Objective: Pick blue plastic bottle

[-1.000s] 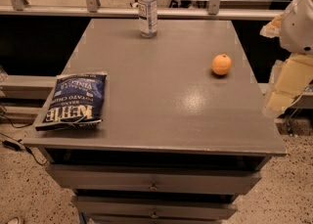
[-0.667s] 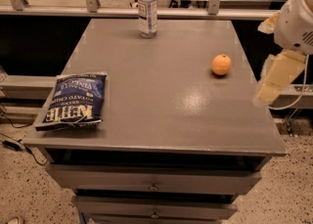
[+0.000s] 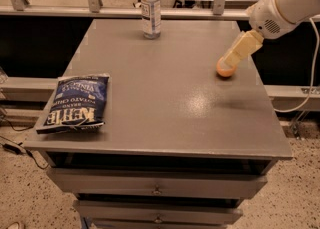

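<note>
The blue plastic bottle (image 3: 151, 8) stands upright at the far edge of the grey table (image 3: 165, 108), left of centre; it is clear, with a white cap and a blue-and-white label. My gripper (image 3: 233, 57), cream-coloured on a white arm, hangs over the right side of the table, well to the right of the bottle and nearer to me. It holds nothing that I can see.
An orange (image 3: 224, 70) lies on the table behind the gripper's tip, partly hidden by it. A dark-blue chip bag (image 3: 75, 103) lies flat at the front left corner. A railing (image 3: 100, 12) runs behind the table. Drawers sit below the tabletop.
The arm has swung left from beyond the table's right edge to over the table, and its tip now covers part of the orange. The bottle, orange and bag have not moved.
</note>
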